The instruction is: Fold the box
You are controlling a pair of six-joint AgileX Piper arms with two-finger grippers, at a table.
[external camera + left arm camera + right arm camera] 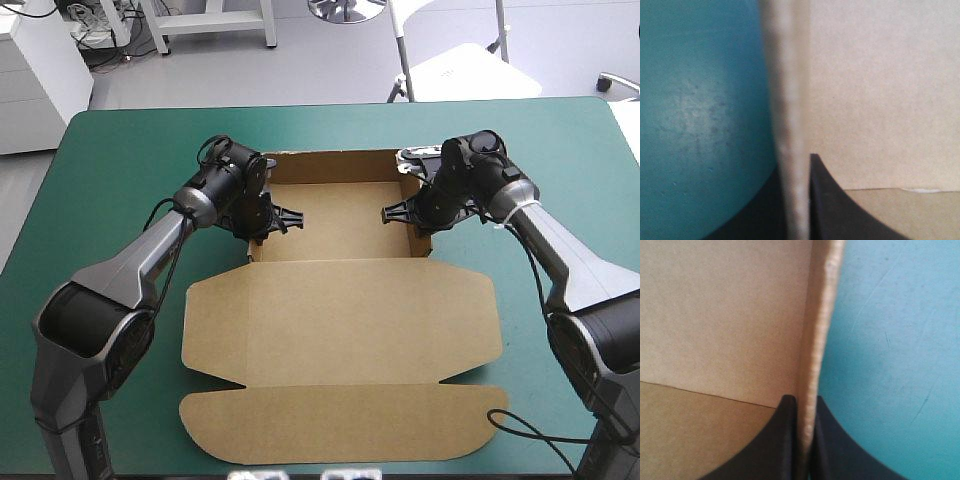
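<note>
**Both grippers pinch the side walls of the half-built box**

The brown box lies in the middle of the counter, which has a teal-green cover. The far part of the box is an open tray with its walls raised. The lid lies flat on the cover, on the near side of both grippers.

The left gripper is at the left wall of the tray. In the left wrist view its black fingers are almost closed and the edge of this wall stands between them, one finger inside the tray and one outside over the cover.

The right gripper is at the right wall, opposite to the left one. In the right wrist view its fingers are also almost closed, with the wall pinched between them. The tray floor is beside the inner finger and the bare cover beside the outer one.

The two grippers point almost straight down at opposite walls of the tray, and the tray floor lies between them.
</note>
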